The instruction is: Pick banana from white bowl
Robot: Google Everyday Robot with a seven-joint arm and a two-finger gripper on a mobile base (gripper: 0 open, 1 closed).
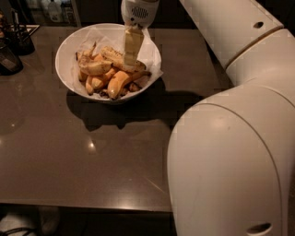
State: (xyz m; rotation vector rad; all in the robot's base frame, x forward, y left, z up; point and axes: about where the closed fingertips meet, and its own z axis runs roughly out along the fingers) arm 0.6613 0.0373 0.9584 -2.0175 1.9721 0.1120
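Note:
The white bowl, lined with crinkled white paper, stands at the back middle of the dark table. It holds several bananas. The long pale speckled banana lies across the top of the pile, running from upper left to lower right. Smooth orange-yellow bananas lie below it. My gripper hangs straight down from the white wrist into the bowl, with its tip at the right half of the speckled banana, touching or just above it. Nothing is lifted.
My large white arm fills the right side and hides the table's right part. Dark containers and a holder stand at the far left. The table's front edge runs along the bottom.

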